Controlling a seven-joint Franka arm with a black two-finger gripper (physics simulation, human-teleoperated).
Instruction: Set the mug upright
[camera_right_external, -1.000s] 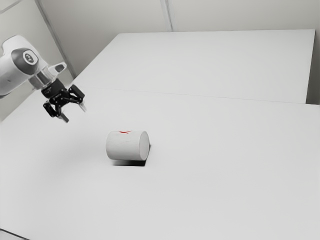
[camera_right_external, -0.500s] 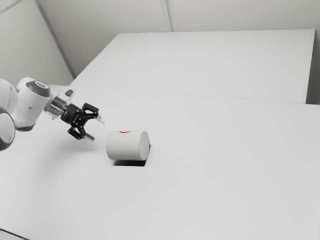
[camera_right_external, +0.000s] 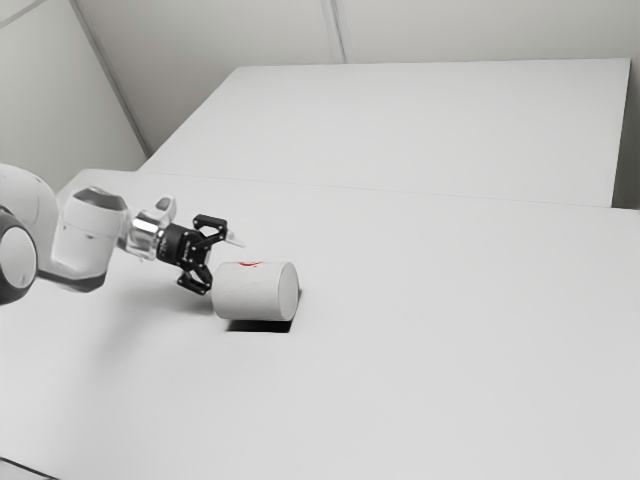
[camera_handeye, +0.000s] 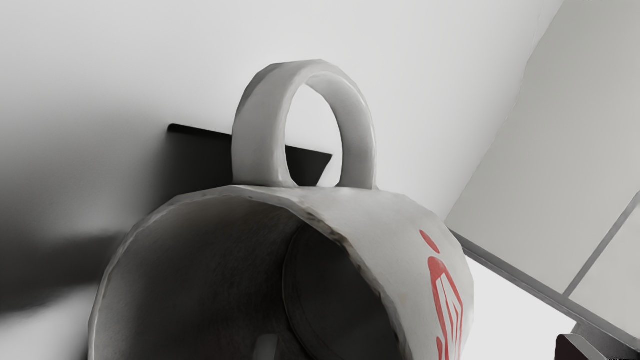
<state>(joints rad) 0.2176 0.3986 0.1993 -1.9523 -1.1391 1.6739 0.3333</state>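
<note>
See the mug (camera_right_external: 255, 292) on its side on the table (camera_right_external: 420, 340), with its dark mouth (camera_handeye: 200, 280) toward the gripper (camera_right_external: 223, 266). Have that spread open, with one fingertip (camera_handeye: 267, 346) at the mouth, another outside the mug's wall.

The mug (camera_handeye: 365, 215) before me looks like glazed ceramic, smooth, with a soft sheen; its handle (camera_handeye: 257, 140) is glossier along the edges; its rim (camera_handeye: 350, 250) looks rough, almost chipped; the inside (camera_handeye: 200, 280) is duller, faintly mottled; the red print (camera_handeye: 437, 270) looks flat and matt; the table (camera_right_external: 450, 350) is smooth and matt; my gripper (camera_right_external: 223, 265) is dark and satiny, my collar (camera_right_external: 146, 235) shiny metal; my arm's shell (camera_right_external: 88, 240) looks like smooth plastic; the far wall (camera_right_external: 200, 50) is matt.
</note>
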